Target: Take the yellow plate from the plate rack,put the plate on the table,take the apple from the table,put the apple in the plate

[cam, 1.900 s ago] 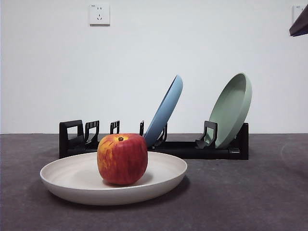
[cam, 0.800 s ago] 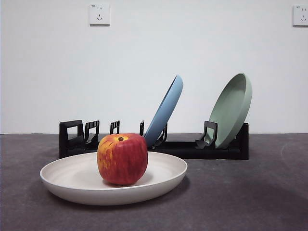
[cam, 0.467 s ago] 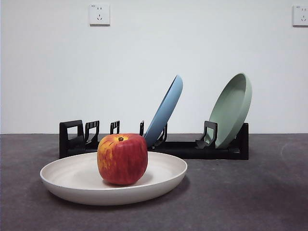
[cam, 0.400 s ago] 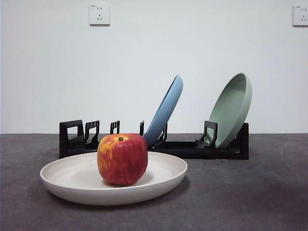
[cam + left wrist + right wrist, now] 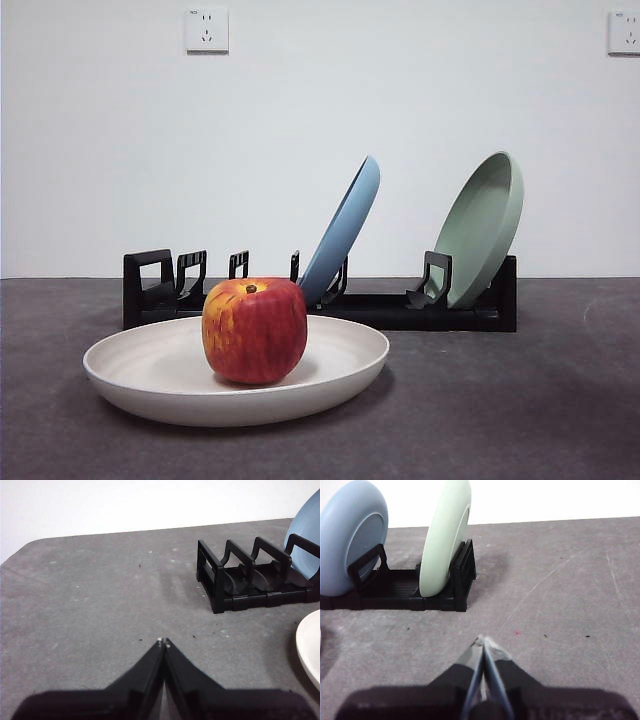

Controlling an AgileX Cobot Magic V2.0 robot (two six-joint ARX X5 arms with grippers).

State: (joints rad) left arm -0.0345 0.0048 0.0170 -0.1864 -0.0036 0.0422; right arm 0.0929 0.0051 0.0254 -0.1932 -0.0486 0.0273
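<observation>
- The left gripper point(image 5: 163, 641) hangs over bare table point(image 5: 90, 605), jaws pressed tip to tip with nothing between them, well apart from the handle end of the plate rack point(image 5: 220, 580)
- The yellow plate point(image 5: 150, 375), really a pale cream, lies flat on the table point(image 5: 520, 420) in front of the rack's empty prongs
- The apple point(image 5: 254, 330) stands upright in the middle of that plate, stem up, touching only the plate
- The light blue plate point(image 5: 343, 235) leans in a slot near the rack's middle, and the sage green plate point(image 5: 483, 228) leans at the far end
- The right gripper point(image 5: 483, 641) waits past the green-plate end of the rack, jaws closed together and empty
- Judgement: every step named looks done, so nothing is in hand; the only call left seems to be keeping both arms clear of the plate
- The table is dark grey, matte and slightly rough, with faint scuffs and specks
- Behind it a plain white wall carries a socket point(image 5: 206, 29) at upper left and a second socket point(image 5: 624, 31) at the upper right edge
</observation>
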